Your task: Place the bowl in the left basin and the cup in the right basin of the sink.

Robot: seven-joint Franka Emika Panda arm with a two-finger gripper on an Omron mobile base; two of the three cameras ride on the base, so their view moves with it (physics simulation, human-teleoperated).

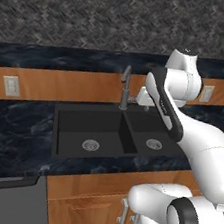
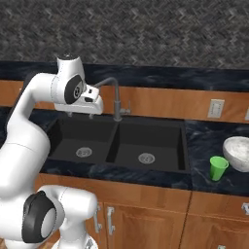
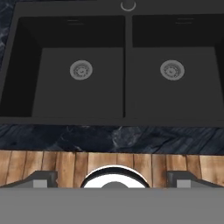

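Observation:
The marbled white-grey bowl (image 2: 237, 153) rests on the dark counter to the right of the sink, at the edge of the right base view. The small green cup (image 2: 218, 168) stands upright just in front of and left of it. Both black basins hold nothing: the left basin (image 2: 68, 138) (image 3: 52, 87) and the right basin (image 2: 160, 138) (image 3: 197, 96), each with a silver drain. My gripper (image 2: 80, 113) (image 3: 111, 180) hangs high over the floor in front of the counter, far from the bowl and cup. It points down, open, with nothing between its fingertips (image 3: 41, 179).
A grey gooseneck faucet (image 2: 115, 99) (image 1: 125, 88) rises behind the divider, well beyond my hand. Wall outlets (image 2: 215, 108) sit on the wooden backsplash strip. Wooden cabinet fronts (image 2: 146, 219) run below the counter; a dark appliance top (image 1: 0, 199) lies lower left.

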